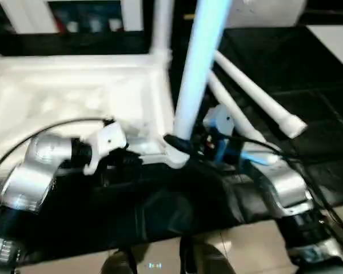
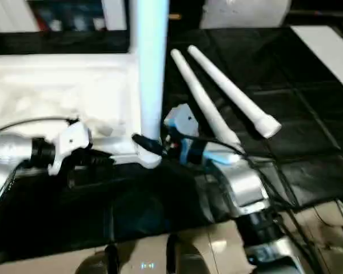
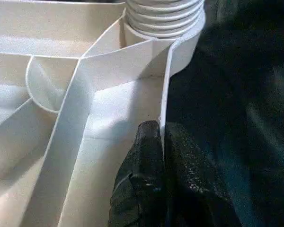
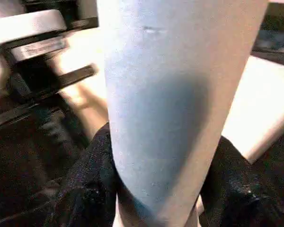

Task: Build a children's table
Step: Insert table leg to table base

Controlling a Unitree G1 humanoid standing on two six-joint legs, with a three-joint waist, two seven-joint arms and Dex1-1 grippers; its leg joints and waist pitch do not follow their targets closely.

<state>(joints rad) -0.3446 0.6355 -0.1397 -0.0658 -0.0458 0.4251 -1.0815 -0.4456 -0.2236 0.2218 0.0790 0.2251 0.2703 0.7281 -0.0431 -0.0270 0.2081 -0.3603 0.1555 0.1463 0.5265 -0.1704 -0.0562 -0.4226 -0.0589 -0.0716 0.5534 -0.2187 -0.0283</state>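
Nearest, below the edge of the black-covered worktable (image 1: 308, 74), lies a strip of pale floor (image 1: 246, 245), and over it the two silver forearms reach forward. Just beyond, the left claw (image 3: 162, 142) is pinched almost fully closed on the thin side wall of the white tabletop (image 1: 57, 97), which lies upside down on the worktable with its ribs facing up; one black finger (image 3: 142, 156) sits inside the wall and the other outside it, near the front corner. Right beside that, the right claw (image 4: 156, 189) is about half open and wraps the base of an upright leg (image 1: 197, 63), a black finger (image 4: 85, 189) pressing on each side of the tube, so it grips the leg low down. That leg stands in the round socket (image 3: 180, 42) at the front corner of the tabletop, and ridged rings show where it meets the socket. A black cable (image 1: 23, 142) loops over the left wrist. Farther back and to the right, two loose legs (image 2: 217, 97) lie side by side on the black cover, slanting away. Beyond them, another white leg (image 1: 161, 28) rises at the tabletop's far corner.
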